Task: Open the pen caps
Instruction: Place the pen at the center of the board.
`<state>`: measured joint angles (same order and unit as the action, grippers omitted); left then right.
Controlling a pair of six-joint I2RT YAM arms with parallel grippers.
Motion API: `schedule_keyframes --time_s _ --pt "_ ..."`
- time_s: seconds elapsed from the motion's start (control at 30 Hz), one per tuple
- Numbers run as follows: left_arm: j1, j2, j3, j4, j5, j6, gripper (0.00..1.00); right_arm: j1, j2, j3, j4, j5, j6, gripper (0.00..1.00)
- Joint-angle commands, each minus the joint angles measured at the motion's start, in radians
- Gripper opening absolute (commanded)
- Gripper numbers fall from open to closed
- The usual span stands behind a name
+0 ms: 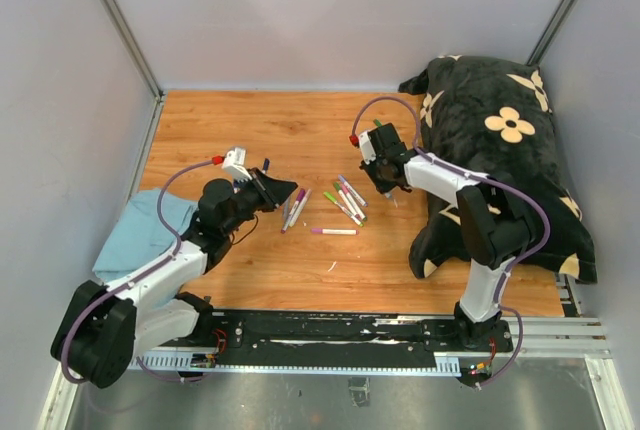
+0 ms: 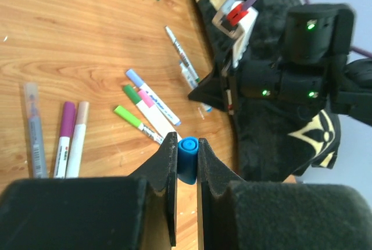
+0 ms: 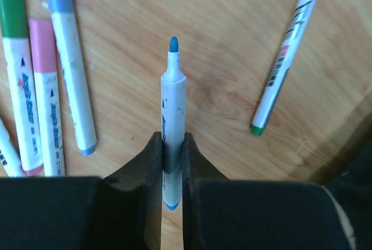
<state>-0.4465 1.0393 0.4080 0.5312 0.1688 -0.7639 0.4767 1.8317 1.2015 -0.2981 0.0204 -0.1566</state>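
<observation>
On the counter [image 1: 250, 120], a cluster of markers [image 1: 349, 193] lies in the middle, between the left hand [image 2: 187, 142] gripping a cap [image 2: 188, 158] on its left and the right hand [image 3: 172, 139] gripping an uncapped marker [image 3: 173, 93] on its right. A lone marker [image 1: 333, 231] lies just in front of the cluster and a loose cap [image 1: 378, 123] behind the right hand. A cushion [image 1: 500, 150] covers the counter's right side; a cloth [image 1: 140, 235] lies at its near left edge.

The right gripper [image 3: 172, 139] holds the blue pen [image 3: 173, 93] between its fingertips, while the pale-blue-capped pen [image 3: 72, 75] left of it and the green-tipped pen [image 3: 285, 52] right of it run off the top edge.
</observation>
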Motion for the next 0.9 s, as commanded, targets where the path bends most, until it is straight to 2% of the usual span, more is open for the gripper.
schedule_keyframes --time_s 0.0,0.27,0.37,0.5,0.73,0.87 --pt "0.0 0.05 0.042 0.016 0.017 0.029 0.0 -0.042 0.029 0.078 -0.003 0.068 0.005 0.1" --pt "0.0 0.131 0.066 0.031 0.058 0.024 0.0 -0.072 0.14 0.186 -0.053 0.107 -0.033 0.12" --pt "0.0 0.14 0.058 0.035 0.08 0.008 0.0 -0.097 0.146 0.196 -0.058 0.059 -0.023 0.14" --pt "-0.002 0.111 0.021 0.033 0.081 -0.006 0.0 -0.101 0.194 0.204 -0.069 0.02 -0.032 0.16" --pt "-0.007 0.044 -0.026 0.031 0.063 -0.021 0.0 -0.107 0.198 0.204 -0.083 -0.004 -0.032 0.27" --pt "-0.026 0.033 -0.027 0.03 0.051 -0.03 0.0 -0.114 0.184 0.206 -0.091 -0.008 -0.032 0.29"
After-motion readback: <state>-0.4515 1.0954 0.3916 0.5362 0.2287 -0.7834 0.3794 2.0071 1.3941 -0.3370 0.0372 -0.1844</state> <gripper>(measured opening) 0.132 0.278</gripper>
